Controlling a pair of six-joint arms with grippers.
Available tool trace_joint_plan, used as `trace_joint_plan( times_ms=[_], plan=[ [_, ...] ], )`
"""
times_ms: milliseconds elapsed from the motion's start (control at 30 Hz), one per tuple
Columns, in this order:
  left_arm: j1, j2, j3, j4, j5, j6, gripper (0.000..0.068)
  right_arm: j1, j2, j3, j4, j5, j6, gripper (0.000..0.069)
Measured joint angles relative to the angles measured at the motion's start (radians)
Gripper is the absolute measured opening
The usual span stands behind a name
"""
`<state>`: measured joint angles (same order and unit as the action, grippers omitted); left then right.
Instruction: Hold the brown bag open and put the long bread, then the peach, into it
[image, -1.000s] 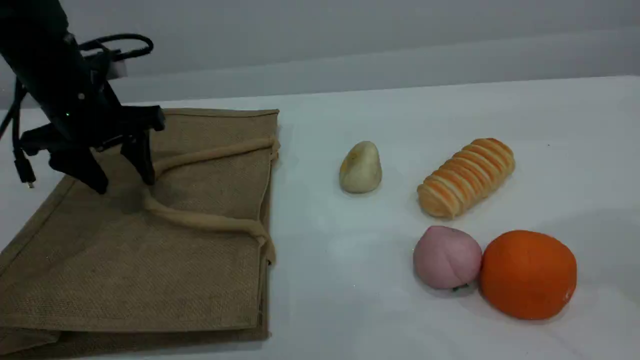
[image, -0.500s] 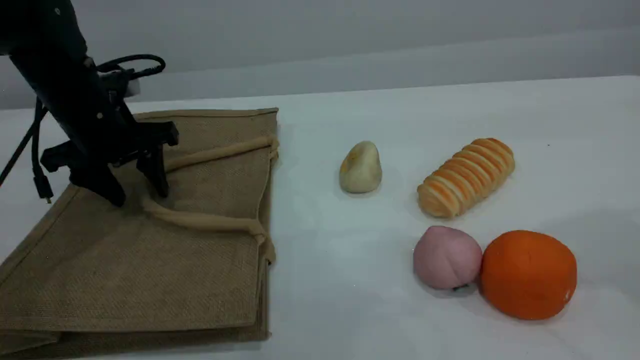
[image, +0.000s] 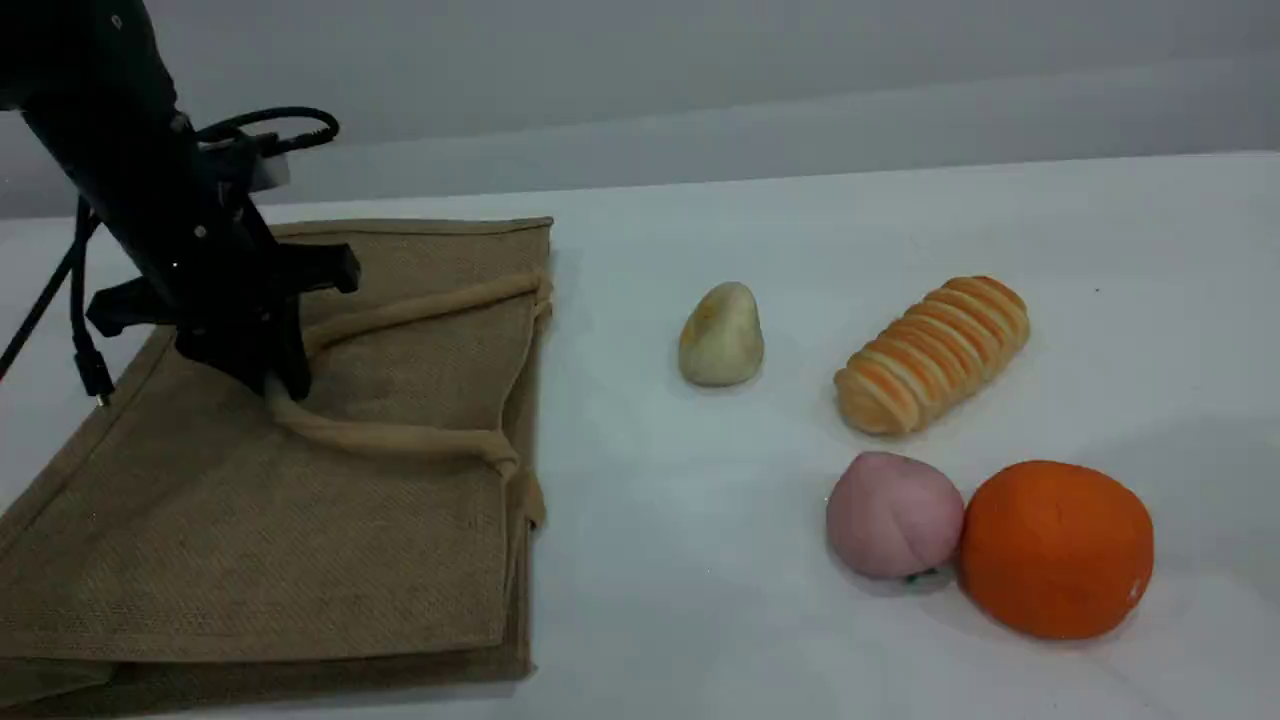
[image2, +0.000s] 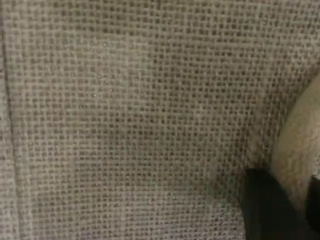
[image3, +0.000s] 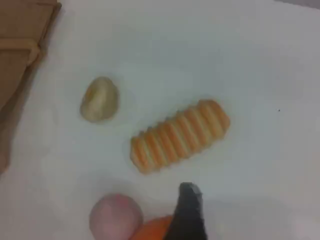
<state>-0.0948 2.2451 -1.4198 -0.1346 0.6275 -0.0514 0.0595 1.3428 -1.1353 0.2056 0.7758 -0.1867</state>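
Note:
The brown bag lies flat at the table's left, its mouth facing right. My left gripper is shut on the bend of the upper rope handle. In the left wrist view the bag fills the frame, with the handle beside the dark fingertip. The long bread lies at the right, and the peach sits in front of it. The right wrist view looks down on the long bread and the peach. One fingertip shows there, well above the table, with nothing in it.
A pale beige-yellow lump sits between the bag and the bread. A bright orange ball touches the peach's right side. The left arm's black cable hangs over the bag's far left corner.
My left gripper came down onto the bag and its fingers closed on the handle's bend. The handle and the bag's mouth edge shifted slightly left. The food items have not moved.

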Motion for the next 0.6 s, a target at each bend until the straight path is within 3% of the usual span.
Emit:
trace_joint_plan(
  times_ms=[300,600],
  plan=[
    [0.000,-0.062,-0.050,0.002,0.087,0.119,0.0096,0.000,0.000,0.000,0.040,-0.026,0.001,0.0549],
    [0.000,-0.127,-0.292,0.002,0.408,0.244,0.0096,0.000,0.068,0.000,0.061,-0.019,-0.001,0.0549]
  ],
)
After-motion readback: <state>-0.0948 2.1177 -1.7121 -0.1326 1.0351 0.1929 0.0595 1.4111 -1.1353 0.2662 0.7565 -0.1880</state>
